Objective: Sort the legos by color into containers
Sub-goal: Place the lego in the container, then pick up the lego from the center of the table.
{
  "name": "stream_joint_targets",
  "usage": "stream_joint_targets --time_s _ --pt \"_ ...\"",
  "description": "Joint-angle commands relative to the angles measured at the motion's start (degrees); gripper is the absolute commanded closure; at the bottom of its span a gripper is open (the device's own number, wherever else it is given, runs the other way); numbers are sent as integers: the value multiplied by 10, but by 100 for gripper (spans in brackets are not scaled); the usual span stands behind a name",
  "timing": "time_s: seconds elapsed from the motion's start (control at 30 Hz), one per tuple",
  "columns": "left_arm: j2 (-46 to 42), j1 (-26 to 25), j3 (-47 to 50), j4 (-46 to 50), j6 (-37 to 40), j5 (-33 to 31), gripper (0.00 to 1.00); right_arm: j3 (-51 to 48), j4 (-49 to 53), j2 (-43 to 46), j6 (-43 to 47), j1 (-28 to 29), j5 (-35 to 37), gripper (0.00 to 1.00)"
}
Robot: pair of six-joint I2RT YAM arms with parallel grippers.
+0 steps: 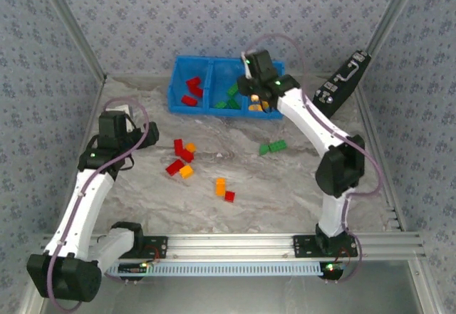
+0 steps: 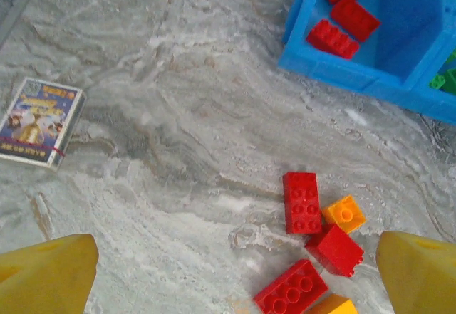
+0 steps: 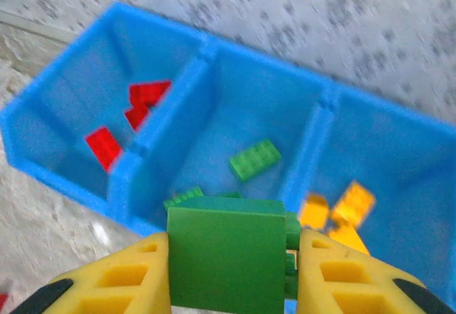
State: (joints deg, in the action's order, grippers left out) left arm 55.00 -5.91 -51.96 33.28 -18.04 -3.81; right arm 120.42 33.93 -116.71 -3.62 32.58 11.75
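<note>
Several legos [image 1: 192, 85] sit sorted in your blue bin [image 1: 206, 109] at twelve o'clock; roughly eight lie loose toward six. Your right gripper [image 3: 228, 271] clamps a green brick [image 3: 226, 250] over it; left gripper [image 2: 234, 271] gapes empty.

Robot lab test cell. Two white arms [image 1: 84, 200] bolted to metal rail [image 1: 235, 243] at 6 o'clock, purple cables [image 1: 147, 130] looped along both. Marble-look desk [image 1: 285, 186] boxed in by patterned walls [image 1: 214, 15] on metal frame posts [image 1: 71, 36]. Black latched case [image 1: 342, 79] at 2 o'clock, toy bricks [image 1: 179, 145] scattered mid-desk.
</note>
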Motion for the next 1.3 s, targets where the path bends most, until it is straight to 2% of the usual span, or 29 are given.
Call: stream_joint_targets --time_s 0.0,0.17,0.23,0.5,0.63,0.7,0.93,1.03,1.27 --pt "-16 9 6 -4 7 36 0 109 110 -114 44 10 36 69" --pt "-17 18 21 -15 23 22 0 272 138 -241 53 12 22 67" --pt "-18 25 23 -15 25 21 0 307 138 -272 53 9 20 64" --pt "-4 45 20 -19 33 27 0 299 93 -307 24 -8 -55 60" --pt "5 59 15 -18 34 29 0 297 89 -305 23 -10 -61 47" --pt "11 63 13 -21 32 34 0 293 89 -296 29 -10 -62 38" --pt "23 69 12 -32 11 62 0 253 105 -221 43 -20 -103 35" --pt "16 69 16 -33 5 63 0 189 110 -154 52 -18 -100 35" --pt "-9 69 10 -22 10 70 0 -132 65 75 28 -15 -54 30"
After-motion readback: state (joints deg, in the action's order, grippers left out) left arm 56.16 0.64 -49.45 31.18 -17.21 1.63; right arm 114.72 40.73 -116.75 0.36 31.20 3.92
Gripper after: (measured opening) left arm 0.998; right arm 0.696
